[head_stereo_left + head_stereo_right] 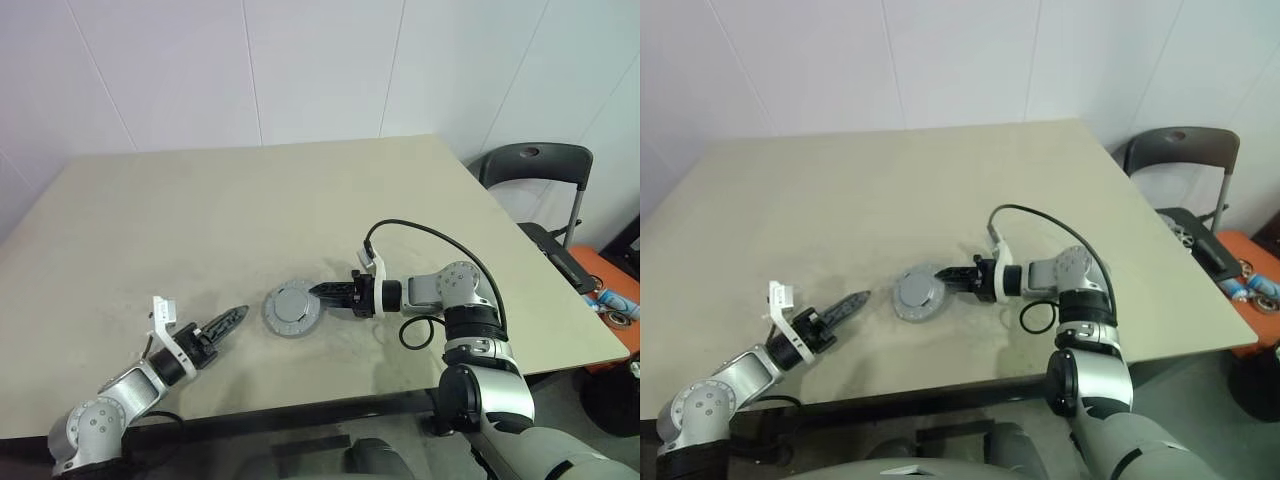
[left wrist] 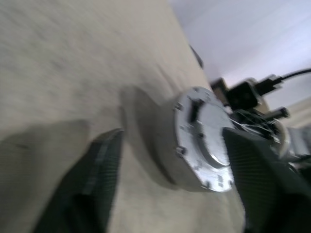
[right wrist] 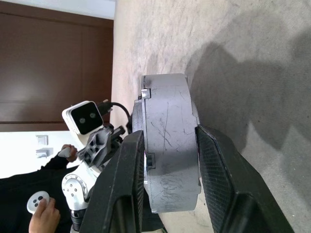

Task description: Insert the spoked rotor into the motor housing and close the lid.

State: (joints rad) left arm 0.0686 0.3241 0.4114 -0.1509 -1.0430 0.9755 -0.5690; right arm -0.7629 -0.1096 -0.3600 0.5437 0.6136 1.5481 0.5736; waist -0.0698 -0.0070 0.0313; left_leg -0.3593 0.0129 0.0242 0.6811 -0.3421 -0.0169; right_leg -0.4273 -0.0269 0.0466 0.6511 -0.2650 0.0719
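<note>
The motor housing [image 3: 170, 145] sits near the table's front middle, with the grey lid [image 1: 292, 305] lying flat on top of it. The spoked rotor is hidden. My right gripper [image 1: 325, 292] reaches in from the right and is shut on the housing, one finger [image 3: 124, 184] by the lid face and the other by the base. My left gripper [image 1: 232, 320] hovers low over the table to the left of the housing, clear of it. Its fingers [image 2: 97, 170] are spread wide, open, with nothing between them. The lid [image 2: 204, 131] faces it from beyond the tips.
A black chair [image 1: 535, 165] stands off the table's right edge. The table [image 1: 250, 200] stretches bare behind the housing. In the right wrist view, a person in black holds a controller [image 3: 36, 200] beyond the table.
</note>
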